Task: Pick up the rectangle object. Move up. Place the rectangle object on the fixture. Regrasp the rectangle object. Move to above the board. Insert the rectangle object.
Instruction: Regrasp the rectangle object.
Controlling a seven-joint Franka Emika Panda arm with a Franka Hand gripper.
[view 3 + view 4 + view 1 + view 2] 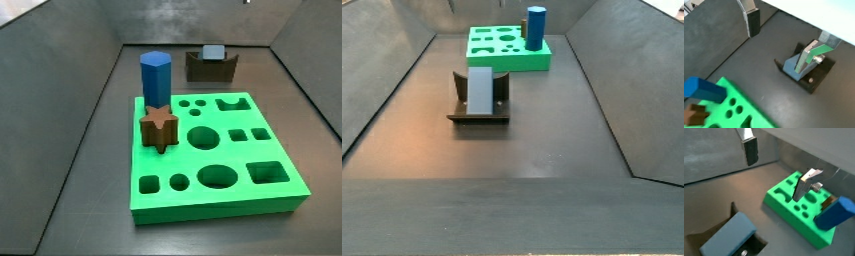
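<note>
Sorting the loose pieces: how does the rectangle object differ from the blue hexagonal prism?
The rectangle object is pale blue-grey and flat-faced; the hexagonal prism is bright blue and six-sided. The rectangle object lies on the fixture; the prism stands upright in the board. Neither is held: the gripper hangs open above the fixture.

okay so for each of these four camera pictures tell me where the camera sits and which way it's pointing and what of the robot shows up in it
Wrist view: rides the arm, looks down past the claw at the rectangle object lying in the fixture.
Wrist view: same mount, looks down past the claw at the board.
Side view: beyond the board, faces the fixture; no robot visible.
Side view: opposite end, faces the rectangle object; no robot visible.
Shared: all four show rectangle object, fixture and board.
</note>
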